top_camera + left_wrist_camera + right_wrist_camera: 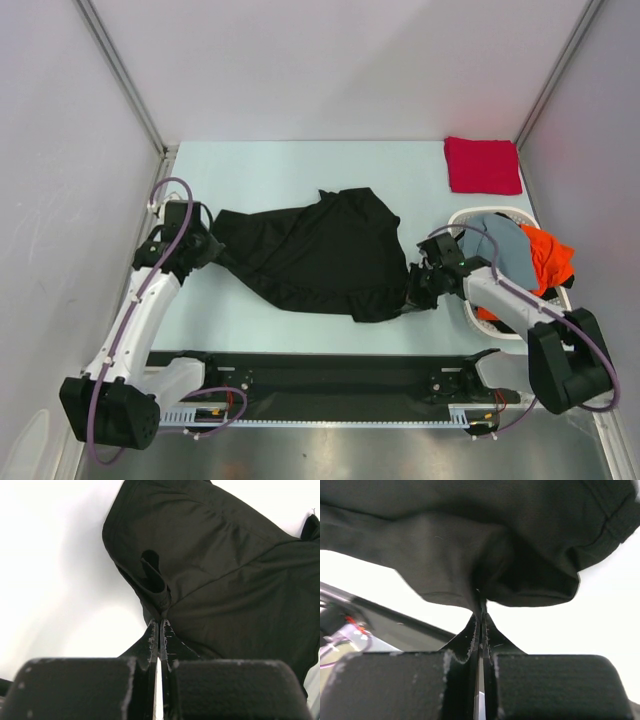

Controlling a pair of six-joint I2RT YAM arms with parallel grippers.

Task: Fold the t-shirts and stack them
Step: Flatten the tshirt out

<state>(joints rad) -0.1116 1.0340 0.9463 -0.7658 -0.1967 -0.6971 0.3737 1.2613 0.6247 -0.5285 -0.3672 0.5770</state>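
- The black mounting rail (320, 385) runs along the near edge of the table, with both arm bases bolted to it.
- The right gripper (481, 611) is clenched on a bunched fold at the near right corner of the large black cotton t-shirt (320, 255). In the right wrist view the two fingers meet with cloth pinched between the tips, and the fabric balloons above them.
- The left gripper (159, 625) is likewise pinched tight on the black t-shirt, at its left edge (a sleeve opening shows just beyond the fingertips in the left wrist view).
- The black t-shirt lies rumpled and unfolded across the middle of the pale blue-green table (300, 170), stretched between the two grippers, with its far edge crumpled into a peak.
- To the right, just behind the right forearm, stands the white perforated plastic basket (462, 218).
- A grey-blue cloth tee (503, 240) fills the basket's middle, and a bright orange tee (548, 258) spills over its right rim.
- Farthest off, at the back right corner of the table, lies the red tee (482, 165), folded into a neat flat rectangle, well apart from the black one and just beyond the basket.
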